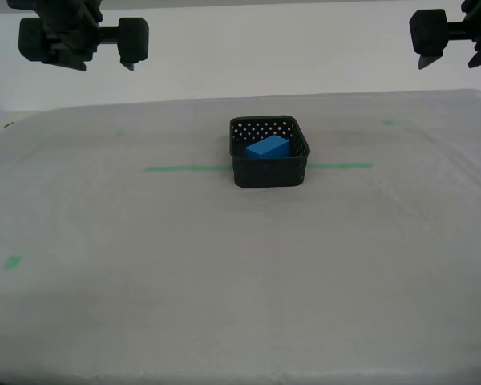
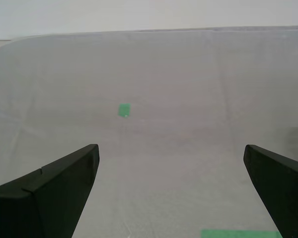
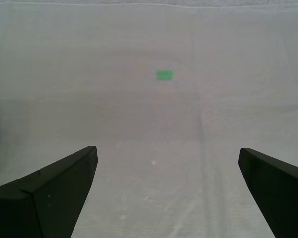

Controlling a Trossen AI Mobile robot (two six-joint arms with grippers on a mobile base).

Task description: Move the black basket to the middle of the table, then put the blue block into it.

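Basket: the black basket (image 1: 269, 172) sits upright on the bench (image 1: 224, 281), just right of centre in the exterior view and in the upper half of the frame.
Block: the blue block (image 1: 267, 147) lies inside the basket, tilted, with its top and one side showing above the front wall.
Tape line: a thin green line (image 1: 184, 168) runs across the bench, and the basket stands over it, so a stretch shows on either side.
Tape marks: one small green mark (image 1: 13, 261) is at the lower left of the exterior view, and another (image 1: 389, 123) is faint at the upper right, behind the basket.
Arms: one dark arm (image 1: 84, 38) hangs at the upper left corner of the exterior view and another (image 1: 453, 34) at the upper right. Both are well above the bench and well apart from the basket. I cannot tell which is first or second.
First hand: my first hand (image 3: 167, 150) is spread wide and holds nothing, with bare bench and a green mark (image 3: 164, 75) ahead of it.
Second hand: my second hand (image 2: 171, 147) is also spread wide and empty. A green mark (image 2: 124, 109) and the end of a green strip (image 2: 241, 233) show on the bench below it.
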